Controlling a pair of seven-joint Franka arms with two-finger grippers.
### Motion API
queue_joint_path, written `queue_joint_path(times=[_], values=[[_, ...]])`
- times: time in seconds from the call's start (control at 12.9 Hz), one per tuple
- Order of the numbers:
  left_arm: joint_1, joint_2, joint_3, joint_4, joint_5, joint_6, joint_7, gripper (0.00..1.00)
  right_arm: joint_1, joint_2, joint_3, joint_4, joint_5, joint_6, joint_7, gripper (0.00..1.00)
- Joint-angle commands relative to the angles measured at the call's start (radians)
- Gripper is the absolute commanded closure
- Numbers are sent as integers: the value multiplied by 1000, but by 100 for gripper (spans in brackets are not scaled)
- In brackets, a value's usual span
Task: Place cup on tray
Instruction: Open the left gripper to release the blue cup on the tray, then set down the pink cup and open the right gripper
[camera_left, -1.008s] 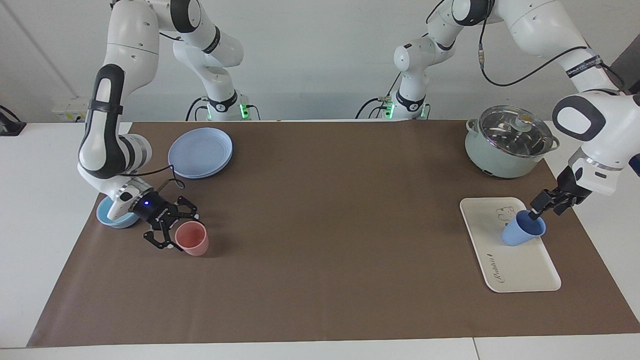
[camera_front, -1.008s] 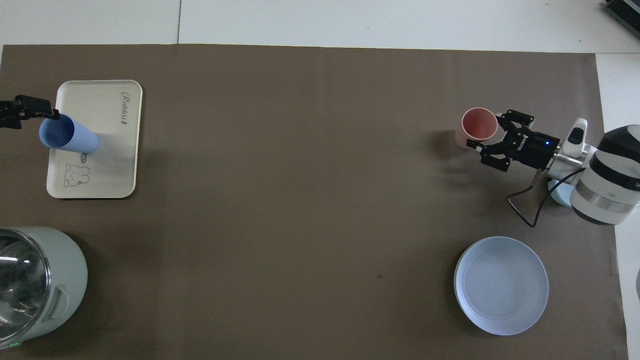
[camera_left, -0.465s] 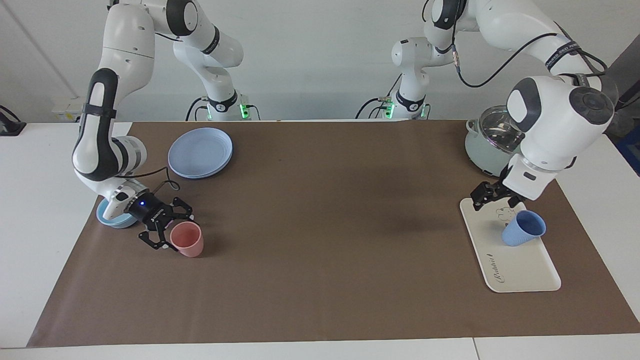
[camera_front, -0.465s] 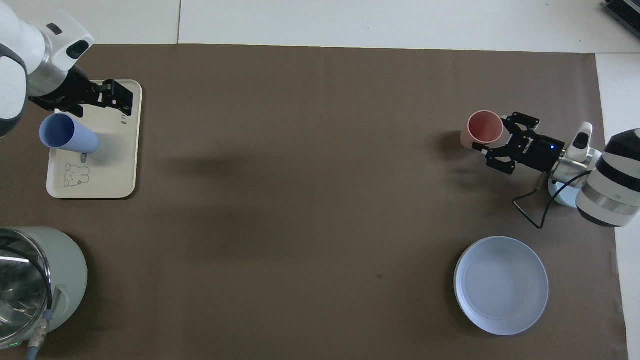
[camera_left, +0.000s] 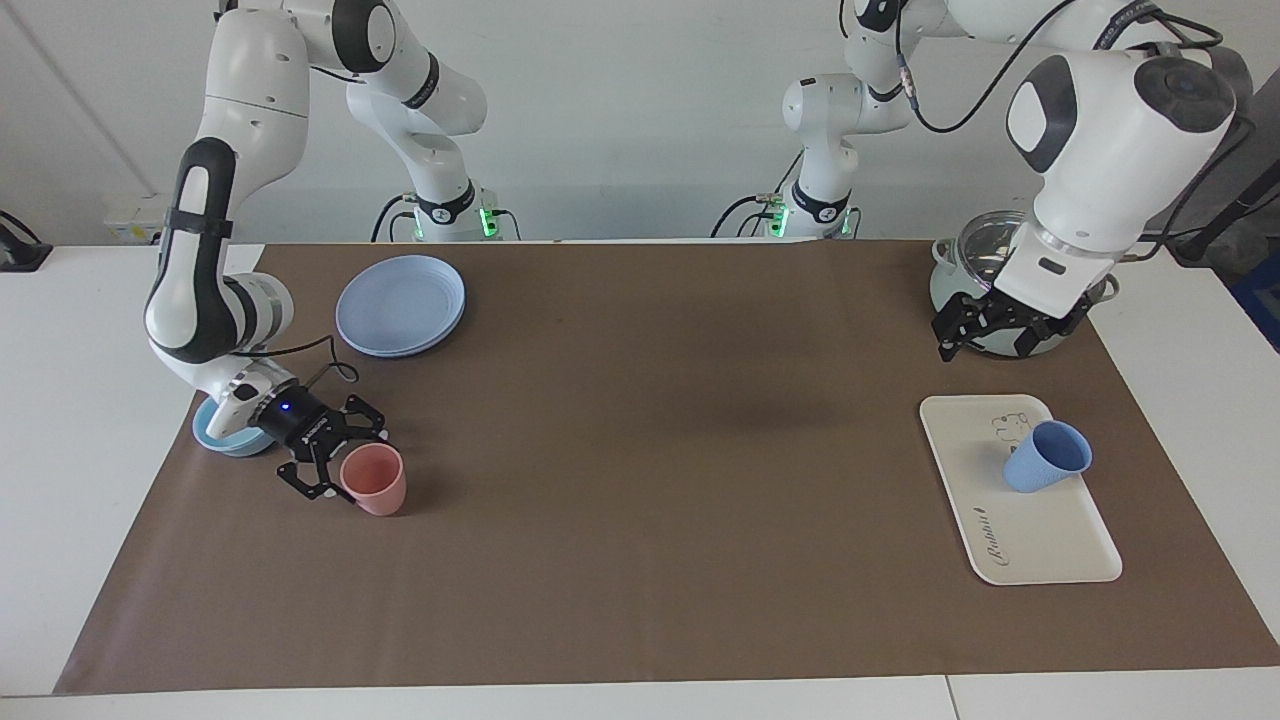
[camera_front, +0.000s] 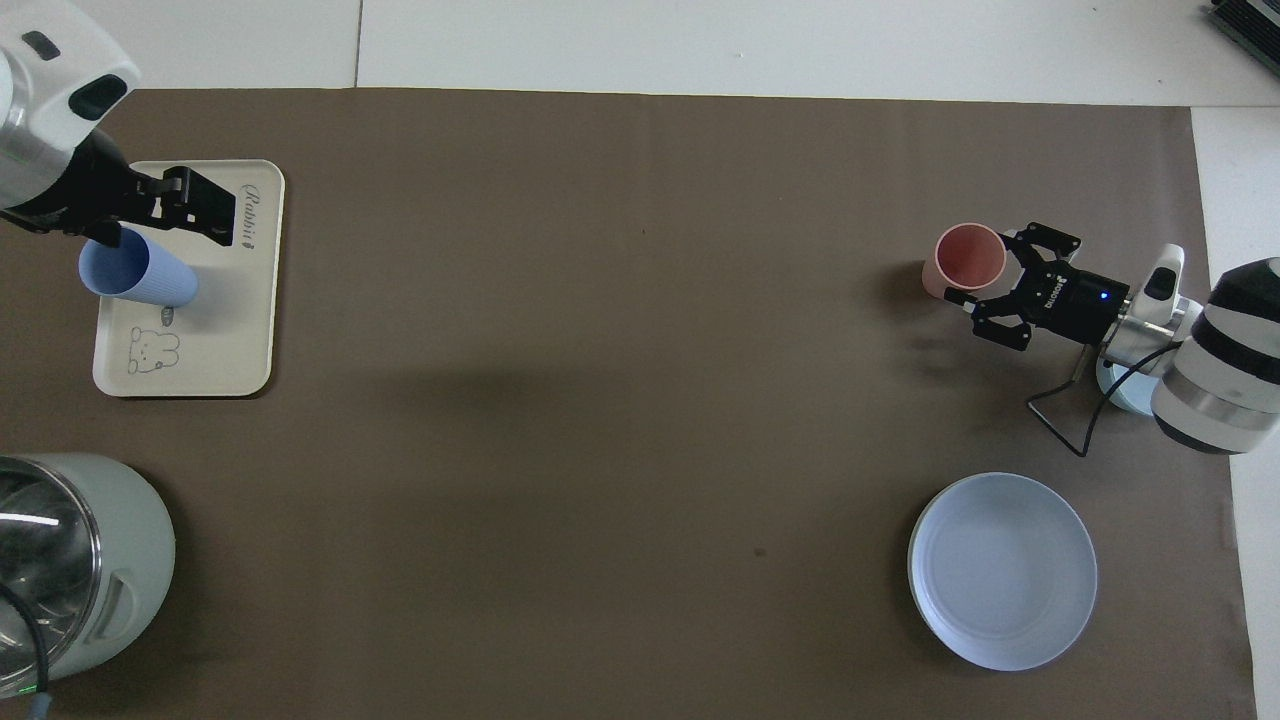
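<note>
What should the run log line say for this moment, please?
cup: upright on tray | left gripper: raised, empty, open | right gripper: open beside pink cup

Blue cup (camera_front: 135, 274) standing on cream tray (camera_front: 225, 330), pink cup (camera_front: 966, 260) at right tool (camera_front: 985, 295)
</note>
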Motion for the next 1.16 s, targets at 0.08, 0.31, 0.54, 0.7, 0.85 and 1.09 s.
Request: queue_joint_path(times=[0.08,0.31,0.54,0.7,0.85,1.09], values=[[10,-198,1,-241,13,16,9,0,-11,7,9,8,24,-3,8,0],[10,-206,1,-246,9,22,9,0,0,-19,6,11,10,0,67,0],[11,-206,6,-246,7,52,12,0,6,-56,6,9,-6,2,144,0],[16,-203,13,-246,-36,78,12,0,8,-96,5,11,-52,5,224,0],[33,-203,13,-249,-48,79,13,0,32,-180,6,11,-159,70,395,0],[42,-203,13,-249,-48,77,19,0,94,-275,5,21,-316,146,700,0]])
